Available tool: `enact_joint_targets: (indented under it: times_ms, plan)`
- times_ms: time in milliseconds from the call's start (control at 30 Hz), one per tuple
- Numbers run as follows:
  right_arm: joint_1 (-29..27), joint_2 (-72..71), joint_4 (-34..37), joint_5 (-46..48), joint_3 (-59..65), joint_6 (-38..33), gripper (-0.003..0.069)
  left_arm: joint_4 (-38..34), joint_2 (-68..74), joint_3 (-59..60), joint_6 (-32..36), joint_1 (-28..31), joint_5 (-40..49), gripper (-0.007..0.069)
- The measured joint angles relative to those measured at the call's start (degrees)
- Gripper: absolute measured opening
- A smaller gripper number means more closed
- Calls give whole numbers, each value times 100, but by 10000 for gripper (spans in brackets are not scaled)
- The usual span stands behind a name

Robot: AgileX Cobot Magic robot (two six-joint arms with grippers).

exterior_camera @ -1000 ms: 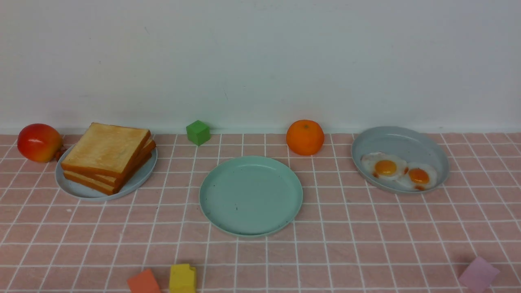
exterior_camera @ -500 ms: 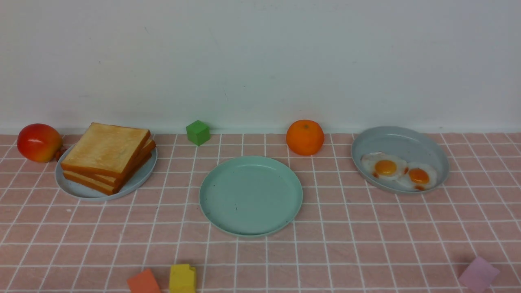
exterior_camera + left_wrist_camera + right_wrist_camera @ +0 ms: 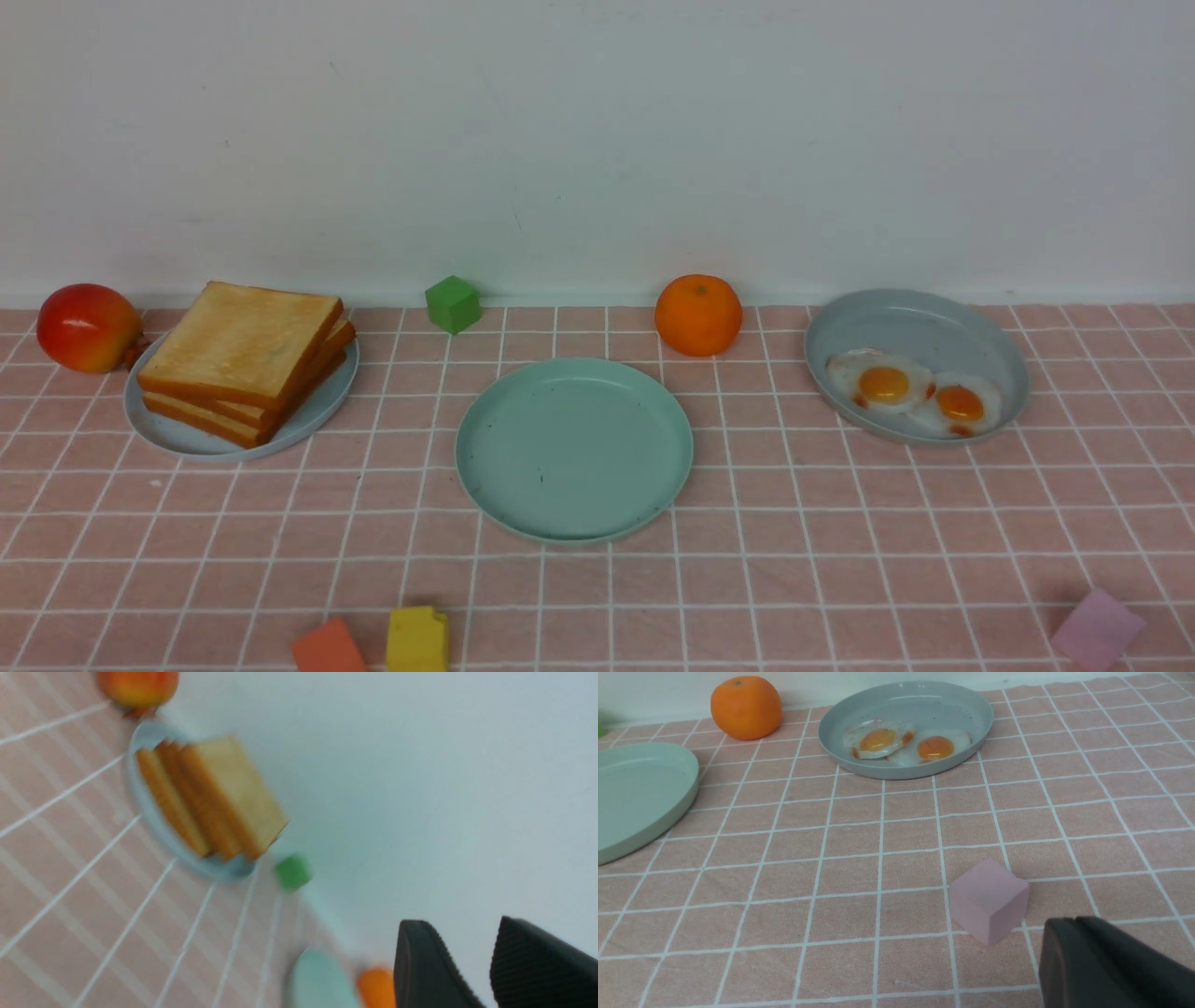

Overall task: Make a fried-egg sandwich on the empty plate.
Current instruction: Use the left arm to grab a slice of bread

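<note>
A stack of toast slices is seen lying on a pale blue plate on the pink checked cloth. A red-and-yellow fruit is found just beside the plate's rim at one end and a green cube near it at the other, by the white wall. Part of the mint-green plate and an orange just beside it are shown blurred next to the left gripper, whose two black fingers are held apart with only wall seen between them and nothing gripped.

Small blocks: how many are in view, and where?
4. Green block by the back wall; orange block and yellow block side by side at the near edge, left of centre; pink block at near right. Others may lie out of frame.
</note>
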Motion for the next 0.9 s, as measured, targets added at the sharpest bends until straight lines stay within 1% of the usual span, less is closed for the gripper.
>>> enact_joint_targets:
  times_ms: [67, 133, 167, 233, 267, 333, 400, 433, 467, 567, 633, 667, 767, 800, 833, 900]
  plan:
    - [0, 0, 0, 0, 0, 0, 42, -9, 0, -98, 27, 0, 45, 237]
    - [0, 0, 0, 0, 0, 0, 42, 203, 16, -657, 356, 0, 491, 202]
    - [0, 0, 0, 0, 0, 0, 42, 229, 27, -707, 390, 0, 536, 202]
    - [0, 0, 0, 0, 0, 0, 42, 549, 429, -1374, 946, -16, 1188, 124]
    - [0, 0, 0, 0, 0, 0, 42, 601, 522, -1467, 985, -31, 1225, 118]
    - [0, 0, 0, 0, 0, 0, 43, 722, 1178, -1984, 1484, -219, 1622, 39]
    - [0, 0, 0, 0, 0, 0, 45, 765, 1453, -2259, 1775, -334, 1868, 14]
    - [0, 0, 6, 0, 0, 0, 46, 873, 1926, -2612, 2130, -528, 2332, -13]
    - [0, 0, 61, -23, 0, 0, 47, 925, 2178, -2884, 2266, -618, 2615, -13]
    - [0, 0, 700, -187, 26, 379, 50, 1040, 3080, -3610, 2496, -842, 3750, -13]
    - [0, 0, 1488, -469, 48, 796, 54, 1094, 3773, -4190, 2533, -908, 4470, -13]
    - [0, 0, 1776, -701, 48, 913, 56, 1091, 3969, -4377, 2533, -909, 4680, -13]
    - [0, 0, 2471, -1257, 48, 1092, 61, 994, 4510, -4673, 2580, -913, 4997, -13]
    - [0, 0, 2505, -1257, 48, 1092, 61, 965, 4568, -4681, 2606, -913, 5009, -13]
    - [0, 0, 2713, -1514, 48, 1127, 64, 873, 4744, -4713, 2726, -934, 5101, -13]
    - [0, 0, 2816, -1694, 48, 1164, 67, 871, 4830, -4713, 2842, -1064, 5136, -13]
